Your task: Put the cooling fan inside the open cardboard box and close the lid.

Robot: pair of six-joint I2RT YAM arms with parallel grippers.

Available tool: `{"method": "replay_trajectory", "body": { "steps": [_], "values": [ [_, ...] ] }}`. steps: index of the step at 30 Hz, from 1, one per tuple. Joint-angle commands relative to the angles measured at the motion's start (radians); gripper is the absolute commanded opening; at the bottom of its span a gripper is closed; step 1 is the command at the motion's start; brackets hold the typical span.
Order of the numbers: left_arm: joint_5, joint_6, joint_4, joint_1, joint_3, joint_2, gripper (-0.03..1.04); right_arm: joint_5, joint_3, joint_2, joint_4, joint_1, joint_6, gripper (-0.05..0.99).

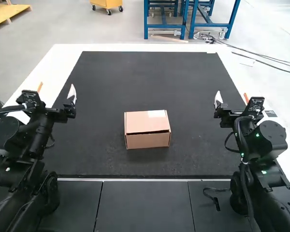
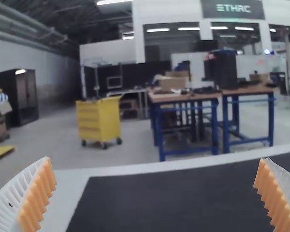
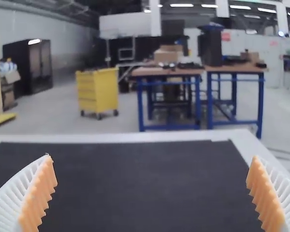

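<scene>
Fingers number four in all, two to each arm, white and ribbed with orange pads. Left fingers stand wide apart with nothing between them, and bare black mat lies in the gap. Right fingers are spread just as wide and likewise hold nothing.

One box sits on the worktop, near the middle of the single mat. It is plain brown cardboard with its lid down flat and a pale patch on top toward the far right corner. Its inside is hidden. It stands square on its base, long sides running across the worktop, well apart from both arms and touched by neither.

Two arms stand at the near corners. Left arm is folded close to its base at the mat's left edge, its wrist roughly level and pointing forward over the worktop. Right arm mirrors it at the mat's right edge, wrist level and pointing forward the same way. Both pairs of fingers are about equally far forward. The box lies between the two arms, a little nearer the front than the fingertips.

White worktop borders the mat on the left, right and far sides, and dark panels run along the near edge.
</scene>
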Motion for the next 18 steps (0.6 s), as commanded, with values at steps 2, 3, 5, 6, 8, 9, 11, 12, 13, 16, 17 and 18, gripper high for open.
{"method": "replay_trajectory", "body": {
  "steps": [2, 3, 5, 6, 8, 9, 11, 12, 13, 16, 17, 18],
  "values": [
    [0.057, -0.049, -0.022, 0.034, -0.021, -0.012, 0.97, -0.114, -0.137, -0.023, 0.017, -0.082, 0.038, 0.91],
    [0.065, -0.052, -0.027, 0.043, -0.022, -0.012, 0.97, -0.117, -0.140, -0.023, 0.017, -0.093, 0.038, 0.91],
    [0.089, -0.075, -0.048, 0.056, -0.033, -0.012, 0.97, -0.144, -0.149, -0.023, 0.012, -0.108, 0.037, 0.91],
    [0.091, -0.077, -0.064, 0.063, -0.038, -0.012, 0.97, -0.144, -0.149, -0.023, -0.005, -0.111, 0.034, 0.91],
    [0.095, -0.088, -0.085, 0.071, -0.052, -0.012, 0.97, -0.082, -0.151, -0.023, -0.040, -0.113, 0.015, 0.91],
    [0.103, -0.097, -0.087, 0.077, -0.058, -0.012, 0.97, -0.017, -0.151, -0.023, -0.063, -0.113, 0.009, 0.91],
    [0.141, -0.105, -0.090, 0.086, -0.067, -0.012, 0.97, 0.053, -0.151, -0.023, -0.094, -0.113, 0.015, 0.91],
    [0.174, -0.124, -0.088, 0.089, -0.068, -0.012, 0.97, 0.053, -0.151, -0.023, -0.126, -0.113, 0.012, 0.91],
    [0.203, -0.149, -0.087, 0.094, -0.071, -0.012, 0.97, 0.055, -0.151, -0.023, -0.176, -0.113, 0.006, 0.91],
    [0.230, -0.157, -0.082, 0.099, -0.073, -0.012, 0.97, 0.053, -0.151, -0.023, -0.298, -0.111, 0.009, 0.91],
    [0.229, -0.157, -0.082, 0.099, -0.073, -0.012, 0.97, 0.053, -0.151, -0.021, -0.299, -0.110, 0.011, 0.91],
    [0.227, -0.158, -0.082, 0.099, -0.073, -0.012, 0.97, 0.056, -0.151, -0.023, -0.299, -0.108, 0.011, 0.91]
  ]
}}
